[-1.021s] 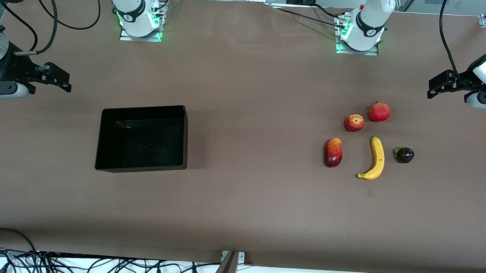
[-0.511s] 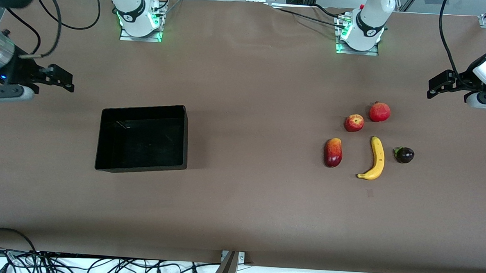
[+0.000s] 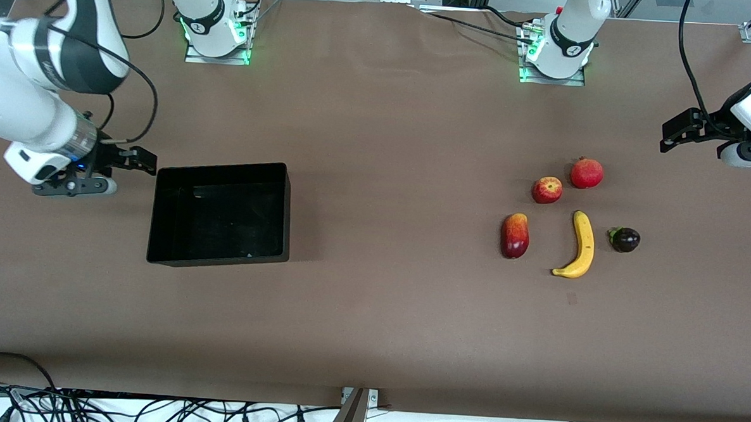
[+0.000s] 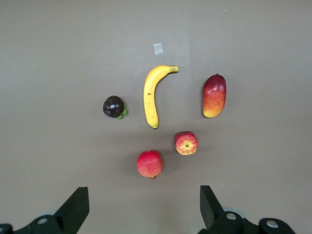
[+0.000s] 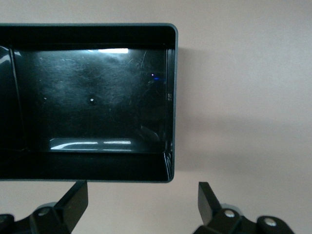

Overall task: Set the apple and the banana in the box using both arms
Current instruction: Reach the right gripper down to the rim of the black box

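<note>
Presently at the opening step: nothing grasped, nothing in the box (image 3: 220,212).

Starting at the right arm's end of the bench (image 3: 370,331): right gripper (image 3: 142,161) poised just beside the box's short wall, well above the bench, jaws spread wide per the right wrist view, fingers (image 5: 73,200) empty. Box interior bare and glossy in that same view.

Mid-bench: no objects.

Toward the left arm's end: fruit cluster, all pieces resting on the bench and apart from one another. Mango-like red-orange fruit (image 3: 514,235) closest to the box. Apple (image 3: 547,190) beside the plain red crowned fruit (image 3: 586,173), both farther from the front camera than the banana (image 3: 578,246). Banana lying lengthwise, between the mango-like fruit and a small dark purple fruit (image 3: 625,240).

Left gripper (image 3: 680,130) held high over the bench edge at its own end, jaws spread, empty; left wrist view looking down on the whole cluster.

Judgement: approach phase. Next move calls for the right gripper to descend to the box's near wall and close there. Handover or a long carry to the box likely needed, given fruit and box well apart.
</note>
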`<state>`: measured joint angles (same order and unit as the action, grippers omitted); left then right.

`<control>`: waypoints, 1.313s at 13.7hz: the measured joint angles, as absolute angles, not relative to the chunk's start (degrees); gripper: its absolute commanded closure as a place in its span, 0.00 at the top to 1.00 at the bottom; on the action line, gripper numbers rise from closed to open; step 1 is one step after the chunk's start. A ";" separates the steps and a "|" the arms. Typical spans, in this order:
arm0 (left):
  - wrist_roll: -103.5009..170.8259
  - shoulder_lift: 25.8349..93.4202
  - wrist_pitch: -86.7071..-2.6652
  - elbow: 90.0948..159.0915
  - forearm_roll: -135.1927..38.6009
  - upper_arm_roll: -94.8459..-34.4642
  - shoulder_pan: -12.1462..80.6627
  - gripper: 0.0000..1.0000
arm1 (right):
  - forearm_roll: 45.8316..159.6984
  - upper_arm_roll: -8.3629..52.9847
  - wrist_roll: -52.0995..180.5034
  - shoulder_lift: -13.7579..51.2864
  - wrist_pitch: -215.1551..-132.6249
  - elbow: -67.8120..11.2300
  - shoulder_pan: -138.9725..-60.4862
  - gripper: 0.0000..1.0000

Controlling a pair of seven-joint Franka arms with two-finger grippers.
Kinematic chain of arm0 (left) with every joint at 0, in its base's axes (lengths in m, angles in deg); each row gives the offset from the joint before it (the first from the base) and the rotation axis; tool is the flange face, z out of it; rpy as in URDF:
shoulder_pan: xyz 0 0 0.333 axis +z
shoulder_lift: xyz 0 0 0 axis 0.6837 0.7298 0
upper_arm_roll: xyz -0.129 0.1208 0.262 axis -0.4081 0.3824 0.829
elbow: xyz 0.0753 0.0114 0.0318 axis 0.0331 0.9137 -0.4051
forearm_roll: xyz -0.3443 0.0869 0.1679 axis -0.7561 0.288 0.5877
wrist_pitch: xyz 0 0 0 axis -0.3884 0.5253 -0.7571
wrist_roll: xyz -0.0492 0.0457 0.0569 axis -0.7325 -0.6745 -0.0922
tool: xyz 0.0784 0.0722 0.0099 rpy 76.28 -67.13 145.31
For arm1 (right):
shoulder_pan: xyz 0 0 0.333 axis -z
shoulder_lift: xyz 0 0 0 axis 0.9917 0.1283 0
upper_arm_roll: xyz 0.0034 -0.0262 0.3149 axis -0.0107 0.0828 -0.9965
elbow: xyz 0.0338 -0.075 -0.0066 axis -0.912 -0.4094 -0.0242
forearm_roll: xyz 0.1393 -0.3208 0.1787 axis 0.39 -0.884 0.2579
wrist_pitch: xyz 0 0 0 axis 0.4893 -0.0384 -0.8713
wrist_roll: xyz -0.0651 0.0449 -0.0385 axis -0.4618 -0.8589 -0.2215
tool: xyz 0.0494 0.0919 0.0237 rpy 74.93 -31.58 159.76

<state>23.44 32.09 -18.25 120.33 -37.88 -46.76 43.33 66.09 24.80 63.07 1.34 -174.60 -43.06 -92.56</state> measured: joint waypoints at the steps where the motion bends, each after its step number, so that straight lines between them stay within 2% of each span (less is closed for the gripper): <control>1: 23.44 32.09 -18.25 120.33 -37.88 -46.76 43.33 1.00 | 66.09 24.80 63.07 1.36 -177.40 -44.99 -92.56 1.00; 6: 23.45 32.09 -18.25 120.33 -37.88 -46.76 43.33 1.00 | 66.05 24.82 63.07 3.27 -186.94 -50.91 -92.55 1.00; 12: 23.44 32.10 -18.25 120.33 -37.88 -46.77 43.32 1.00 | 66.05 27.36 67.61 14.12 -199.22 -51.14 -91.78 0.98; 13: 23.44 32.10 -18.25 120.33 -37.87 -46.77 43.32 1.00 | 66.06 27.47 67.92 15.38 -200.23 -51.09 -91.40 0.92; 14: 23.44 32.10 -18.25 120.33 -37.88 -46.76 43.32 1.00 | 66.06 27.47 67.99 16.34 -201.01 -51.06 -91.12 0.77; 17: 23.44 32.10 -18.25 120.33 -37.88 -46.77 43.32 1.00 | 66.19 27.46 67.99 17.88 -201.43 -51.05 -91.03 0.20; 18: 23.44 32.10 -18.25 120.33 -37.88 -46.76 43.32 1.00 | 66.45 27.46 67.96 18.16 -201.44 -51.05 -90.98 0.04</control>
